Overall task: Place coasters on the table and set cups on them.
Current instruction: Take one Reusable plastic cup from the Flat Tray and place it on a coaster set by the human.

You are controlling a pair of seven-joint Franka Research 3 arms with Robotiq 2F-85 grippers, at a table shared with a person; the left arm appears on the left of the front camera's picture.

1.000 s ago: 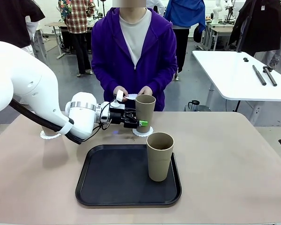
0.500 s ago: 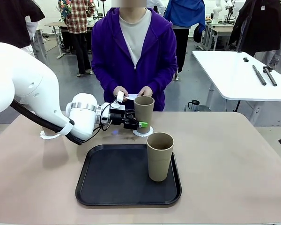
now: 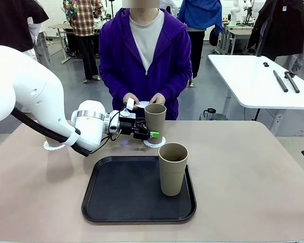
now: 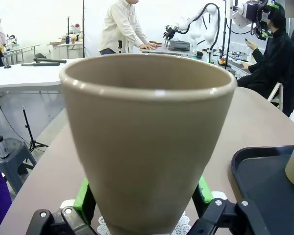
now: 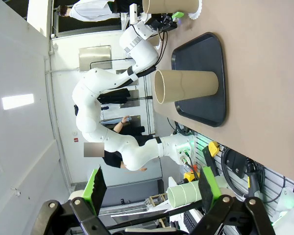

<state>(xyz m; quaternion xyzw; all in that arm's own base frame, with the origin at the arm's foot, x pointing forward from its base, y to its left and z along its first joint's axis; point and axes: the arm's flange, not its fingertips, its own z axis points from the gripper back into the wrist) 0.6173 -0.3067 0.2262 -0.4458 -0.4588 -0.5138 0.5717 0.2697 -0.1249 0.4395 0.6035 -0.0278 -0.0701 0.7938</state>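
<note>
Starting at the left of the front view: left coaster [image 3: 48, 146] flat on the beige desk [image 3: 253, 172], partly hidden behind the white left arm [image 3: 25, 91]. Next, left fingers [image 3: 151, 131] reaching sideways to the far cup [image 3: 155, 116] and straddling its lower part, with 1 green pad [image 4: 84, 198] at each side, close against the wall in the left wrist view; cannot tell whether pressing on the cup or standing just clear of it. Just behind, person's hands [image 3: 157, 98] together at the desk's far edge, holding a 3rd coaster [image 3: 142, 105] above the desk. Far cup upright, mouth up, standing on the middle coaster [image 3: 161, 141], with scalloped edge peeking out around the base. Nearer and slightly right, black tray [image 3: 121, 192] on the desk, carrying the near cup [image 3: 173, 169] upright on its right side. Farther right, beyond the desk, white table [image 3: 253, 76] with black rods [image 3: 281, 81]. Lastly, right fingers [image 5: 152, 186] spread wide with nothing between them, well apart from both cups, facing the tray from the side.
</note>
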